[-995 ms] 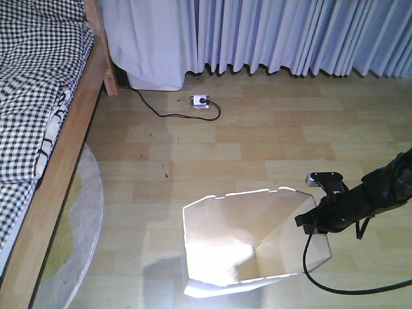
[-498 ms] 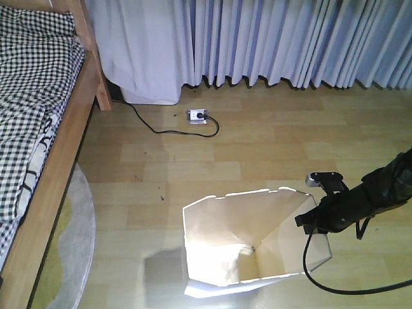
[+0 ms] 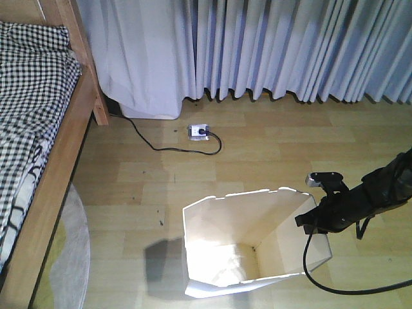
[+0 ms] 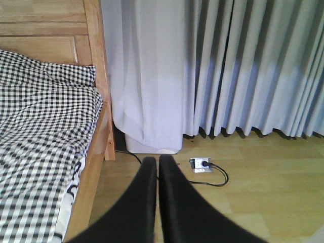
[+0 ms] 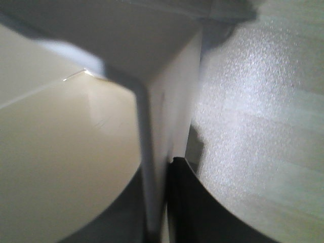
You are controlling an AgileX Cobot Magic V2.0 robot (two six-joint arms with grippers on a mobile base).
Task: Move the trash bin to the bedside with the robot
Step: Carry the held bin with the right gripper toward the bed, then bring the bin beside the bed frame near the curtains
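White plastic trash bin (image 3: 225, 232) sits well apart from the bed frame (image 3: 55, 180); your right gripper (image 3: 313, 223) pinches its rim wall, likely for towing closer. Your left gripper (image 4: 157, 162) is closed, empty.

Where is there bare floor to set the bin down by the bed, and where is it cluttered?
Bare floor lies between the bed frame and the trash bin, and again right of the power strip below the curtains. Crowded: by the bed post, where the cable runs to the power strip, and at lower left, where the rug meets the frame.
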